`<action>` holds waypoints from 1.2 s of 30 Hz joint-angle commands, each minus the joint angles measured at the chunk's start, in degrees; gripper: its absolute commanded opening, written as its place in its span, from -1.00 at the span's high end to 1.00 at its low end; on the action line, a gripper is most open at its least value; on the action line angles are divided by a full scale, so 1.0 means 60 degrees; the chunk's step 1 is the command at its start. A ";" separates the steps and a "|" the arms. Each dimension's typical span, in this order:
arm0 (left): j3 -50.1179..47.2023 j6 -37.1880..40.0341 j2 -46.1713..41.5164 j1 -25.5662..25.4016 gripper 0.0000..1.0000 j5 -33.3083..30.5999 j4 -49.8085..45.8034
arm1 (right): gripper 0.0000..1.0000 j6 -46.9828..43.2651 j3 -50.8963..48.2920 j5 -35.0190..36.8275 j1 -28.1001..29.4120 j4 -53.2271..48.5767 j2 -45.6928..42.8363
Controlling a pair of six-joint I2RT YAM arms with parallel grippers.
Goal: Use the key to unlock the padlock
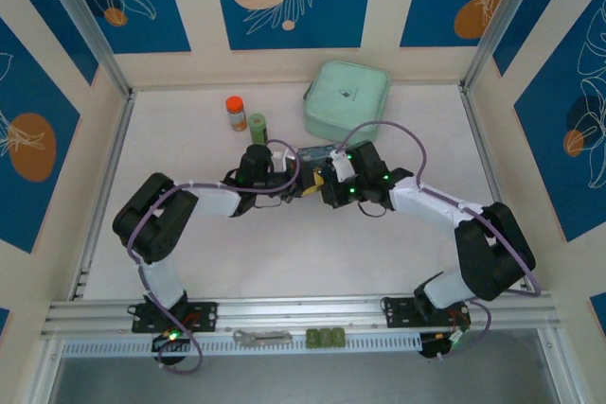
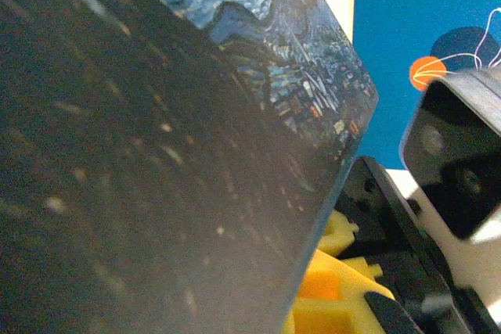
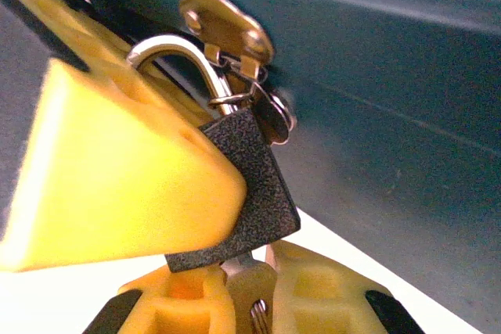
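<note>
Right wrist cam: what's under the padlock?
A silvery key sticks out of the underside of the padlock, pinched between the yellow fingers of the right pincer. The keyhole and the key's tip are covered, so its depth can't be seen.

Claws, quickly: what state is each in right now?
Left claw: apparently closed on the padlock.
Right claw: closed on the key, under the padlock.

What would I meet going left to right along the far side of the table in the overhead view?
Orange-capped bottle → green bottle → mint-green case.
</note>
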 commanded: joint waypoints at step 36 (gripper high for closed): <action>0.0176 -0.0113 0.0107 -0.0003 1.00 0.0349 0.0656 | -0.02 -0.0629 0.1239 0.3408 0.1289 -0.2429 -0.0656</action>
